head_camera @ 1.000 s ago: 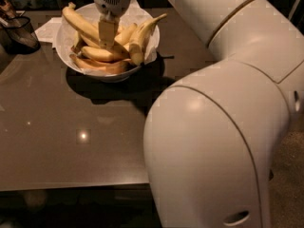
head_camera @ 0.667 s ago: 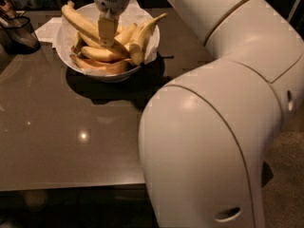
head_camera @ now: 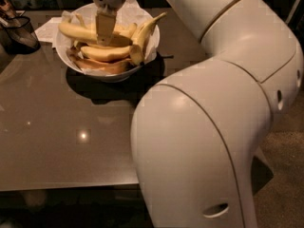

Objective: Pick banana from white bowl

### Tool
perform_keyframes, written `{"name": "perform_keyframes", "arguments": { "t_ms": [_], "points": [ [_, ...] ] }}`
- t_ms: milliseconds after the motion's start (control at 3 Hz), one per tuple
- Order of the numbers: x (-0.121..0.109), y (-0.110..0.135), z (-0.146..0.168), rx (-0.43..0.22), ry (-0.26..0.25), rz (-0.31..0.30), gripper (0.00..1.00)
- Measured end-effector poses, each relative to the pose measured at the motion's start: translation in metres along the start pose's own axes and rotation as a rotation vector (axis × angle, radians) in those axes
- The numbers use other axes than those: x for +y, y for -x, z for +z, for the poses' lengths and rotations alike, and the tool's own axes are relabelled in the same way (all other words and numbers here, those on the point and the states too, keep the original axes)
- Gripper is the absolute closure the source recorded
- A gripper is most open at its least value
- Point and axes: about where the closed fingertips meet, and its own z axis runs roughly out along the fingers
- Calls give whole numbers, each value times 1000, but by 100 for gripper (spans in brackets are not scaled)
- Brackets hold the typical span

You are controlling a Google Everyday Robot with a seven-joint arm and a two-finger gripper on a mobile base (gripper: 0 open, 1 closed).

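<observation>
**Mia:** Where is the gripper (head_camera: 105,32)?

**Ben:** It hangs down into the white bowl (head_camera: 113,75) at the far side of the table (head_camera: 57,137). It is right at the middle of the banana (head_camera: 76,31), the long pale one lying across the top of the pile.

**Mia:** Is it holding the banana?

**Ben:** I cannot tell if the gripper is open or closed. It looks like it touches the banana, but I cannot see a real hold.

**Mia:** So is the banana out of the bowl?

**Ben:** No. It is in the bowl, lying on the other bananas. One end sticks out over the left rim.

**Mia:** What are the other bananas like?

**Ben:** One on the right has a long thin stem (head_camera: 159,16) that points up and out. Some darker ones (head_camera: 99,66) lie at the bottom. They are not the one we want.

**Mia:** So what is done?

**Ben:** I think the reaching part is done, because the gripper is at the right banana.

**Mia:** And what is left?

**Ben:** It has to get a good hold, if it has none yet. Then it has to lift the banana up and out, past the crinkly paper (head_camera: 130,8). I think that is most of the job
</observation>
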Motion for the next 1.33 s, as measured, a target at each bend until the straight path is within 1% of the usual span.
{"name": "perform_keyframes", "arguments": {
  "t_ms": [667,1333],
  "points": [
    [7,9,-30,-16,-35,-23,100],
    [9,13,-34,-29,-35,-31,100]
  ]
}}
